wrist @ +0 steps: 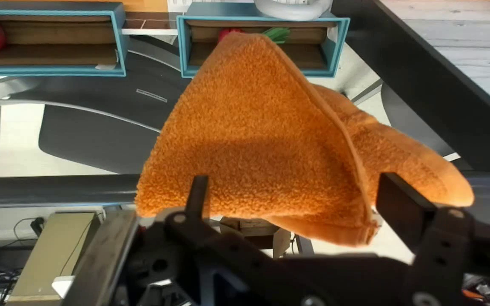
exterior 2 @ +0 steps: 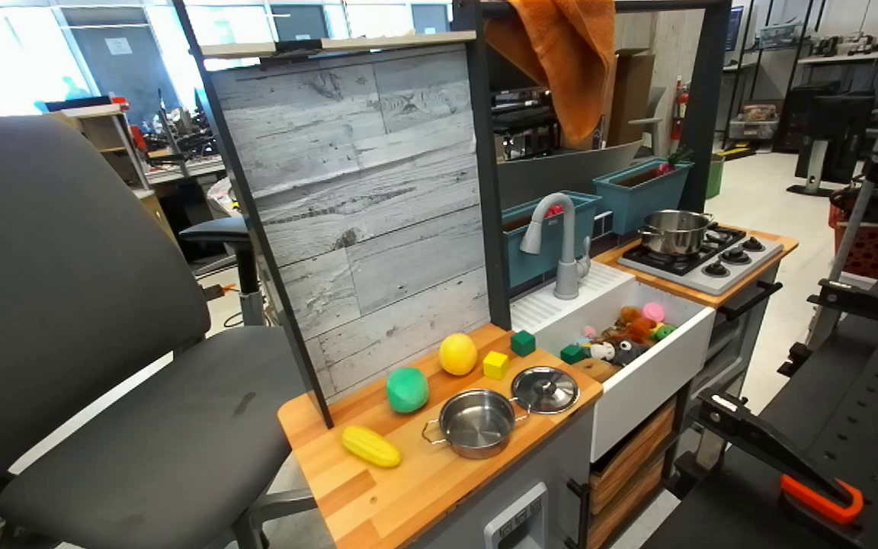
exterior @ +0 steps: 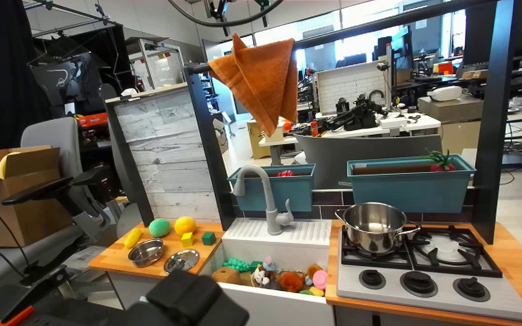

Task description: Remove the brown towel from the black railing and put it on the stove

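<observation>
The brown towel (exterior: 265, 77) hangs folded over the black railing (exterior: 379, 26), near its end by the wooden panel. It also hangs there in an exterior view (exterior 2: 572, 61), where its top is cut off. In the wrist view the towel (wrist: 249, 127) fills the middle, draped over the railing (wrist: 58, 190). My gripper (wrist: 292, 187) is open, its fingers wide apart with the towel's upper fold between and below them. Contact cannot be told. The gripper (exterior: 245, 25) shows at the top edge above the towel. The stove (exterior: 446, 290) is at the far end of the counter.
A steel pot (exterior: 369, 231) stands on the stove's burner. Teal planters (exterior: 274, 194) (exterior: 408, 192), a grey faucet (exterior: 268, 194) and a sink (exterior: 283, 301) with toys lie below the railing. A black post (wrist: 432, 85) and grey wood panel (exterior: 170, 149) stand beside the towel.
</observation>
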Robot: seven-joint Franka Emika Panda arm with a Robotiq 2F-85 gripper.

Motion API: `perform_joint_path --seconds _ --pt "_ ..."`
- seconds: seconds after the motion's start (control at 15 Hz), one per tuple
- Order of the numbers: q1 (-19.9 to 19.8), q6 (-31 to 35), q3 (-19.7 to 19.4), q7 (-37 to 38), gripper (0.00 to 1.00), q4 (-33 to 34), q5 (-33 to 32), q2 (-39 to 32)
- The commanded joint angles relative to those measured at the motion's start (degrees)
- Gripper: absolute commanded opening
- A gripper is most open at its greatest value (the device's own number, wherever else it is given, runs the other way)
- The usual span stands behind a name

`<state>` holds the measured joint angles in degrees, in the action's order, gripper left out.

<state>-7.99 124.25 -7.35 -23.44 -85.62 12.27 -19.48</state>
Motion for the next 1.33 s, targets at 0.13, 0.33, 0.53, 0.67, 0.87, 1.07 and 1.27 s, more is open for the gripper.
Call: perform_joint_path --seconds 0.13,0.33,0.53,0.67,0.87,1.07,1.27 --pt "-2.9 -9.9 2.9 6.5 1.0 19.5 -0.8 -13.2" --pt "-3.5 -14.1 3.5 9.3 1.0 27.1 -1.3 -19.0" --pt "-4.2 -18.7 3.8 11.3 0.66 34.7 -1.7 -23.9" --pt "-4.9 -22.1 4.3 11.6 0.5 38.7 -1.3 -25.6" --pt "-4.9 -26.1 3.6 9.5 0.26 40.8 -0.4 -25.9" --pt "-5.6 -29.7 3.7 6.1 0.05 39.7 -0.7 -24.2" --pt "-6.5 -33.6 3.2 -0.9 0.0 35.5 -1.9 -20.3"
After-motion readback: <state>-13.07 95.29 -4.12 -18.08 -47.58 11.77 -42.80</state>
